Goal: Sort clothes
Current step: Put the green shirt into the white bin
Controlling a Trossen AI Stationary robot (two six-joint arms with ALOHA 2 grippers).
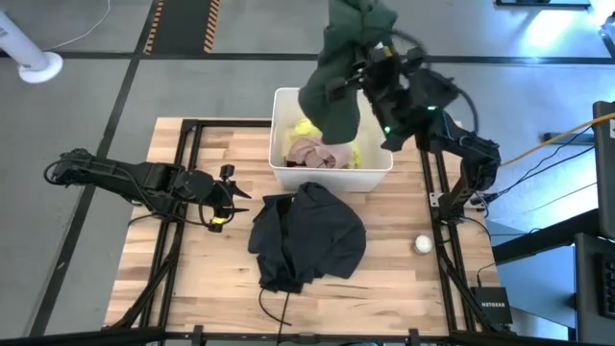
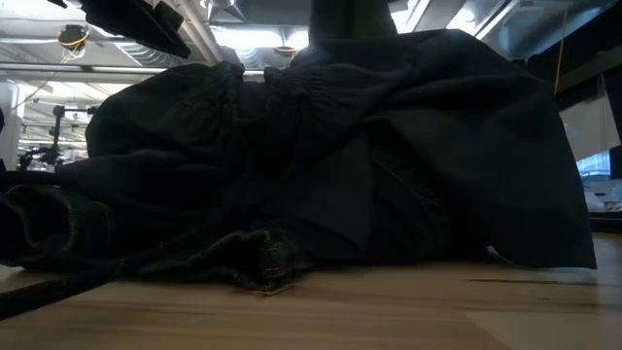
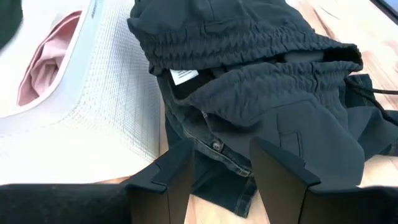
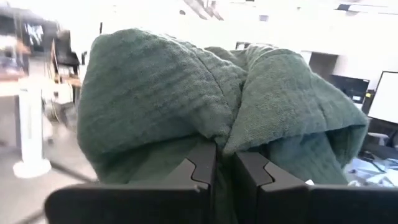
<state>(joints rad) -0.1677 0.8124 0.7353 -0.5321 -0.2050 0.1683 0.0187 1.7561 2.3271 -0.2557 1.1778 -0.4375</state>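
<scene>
Item: green garment over bin, centre-top of high view.
My left gripper (image 1: 223,199) waited mid-left, jaws parted and empty, beside the black clothes (image 1: 309,235); my right gripper (image 1: 357,69) pinched the dark green garment (image 1: 336,96), hanging lengthwise straight above the white bin (image 1: 332,177).

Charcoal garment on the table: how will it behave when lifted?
The crumpled charcoal fabric garment probably drapes floppily, like the dark green garment hanging from the right hand. Its loose drawstring may trail.
</scene>
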